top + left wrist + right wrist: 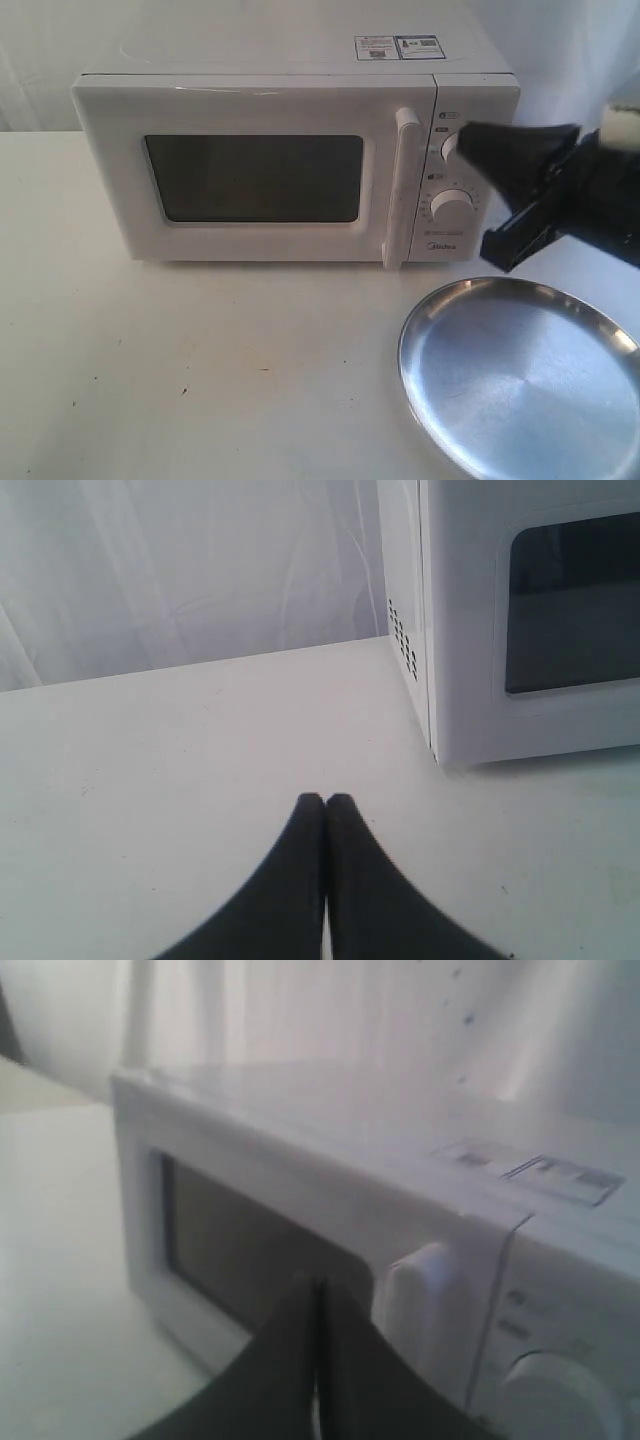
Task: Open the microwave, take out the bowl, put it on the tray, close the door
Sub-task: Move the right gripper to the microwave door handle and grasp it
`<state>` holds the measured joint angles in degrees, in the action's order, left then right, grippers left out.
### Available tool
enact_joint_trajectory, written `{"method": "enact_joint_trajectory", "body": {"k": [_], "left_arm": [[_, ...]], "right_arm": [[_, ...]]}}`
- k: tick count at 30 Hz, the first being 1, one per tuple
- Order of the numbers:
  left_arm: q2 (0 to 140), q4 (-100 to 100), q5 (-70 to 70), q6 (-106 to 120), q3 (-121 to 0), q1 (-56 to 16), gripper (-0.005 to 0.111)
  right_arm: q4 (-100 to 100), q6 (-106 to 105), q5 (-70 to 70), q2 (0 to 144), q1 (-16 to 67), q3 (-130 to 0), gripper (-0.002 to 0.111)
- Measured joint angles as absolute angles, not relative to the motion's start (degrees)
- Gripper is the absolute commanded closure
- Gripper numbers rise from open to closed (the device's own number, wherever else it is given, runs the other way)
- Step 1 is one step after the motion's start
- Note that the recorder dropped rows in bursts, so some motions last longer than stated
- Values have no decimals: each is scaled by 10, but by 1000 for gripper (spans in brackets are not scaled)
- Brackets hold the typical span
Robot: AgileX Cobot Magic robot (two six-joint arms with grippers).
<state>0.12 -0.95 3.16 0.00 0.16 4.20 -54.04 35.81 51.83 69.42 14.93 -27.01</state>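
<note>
The white microwave (260,100) stands at the back of the table with its door (255,178) closed and the tall handle (403,190) at the door's right edge. No bowl shows in any view. The steel tray (520,380) lies bare at the front right. My right gripper (468,143) hovers shut in front of the control panel, just right of the handle, covering part of the upper knob. The right wrist view has it (315,1285) shut before the window (240,1250), beside the handle (420,1300). My left gripper (325,800) is shut over the table, left of the microwave (470,630).
The lower knob (455,205) and the Midea logo show below my right gripper. A white curtain hangs behind the table. Vent holes (402,640) mark the microwave's left side wall. Bare white tabletop (200,370) stretches in front of the door.
</note>
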Motion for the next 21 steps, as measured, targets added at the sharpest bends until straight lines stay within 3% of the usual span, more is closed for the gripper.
{"method": "enact_joint_trajectory", "body": {"k": [9,21], "left_arm": [[1,-9,32,0,2,42,107],[1,-9,32,0,2,42,107]], "right_arm": [[-687,349,617,834,115,-296,108],[-631,336,598,875,66,-327,108]]}}
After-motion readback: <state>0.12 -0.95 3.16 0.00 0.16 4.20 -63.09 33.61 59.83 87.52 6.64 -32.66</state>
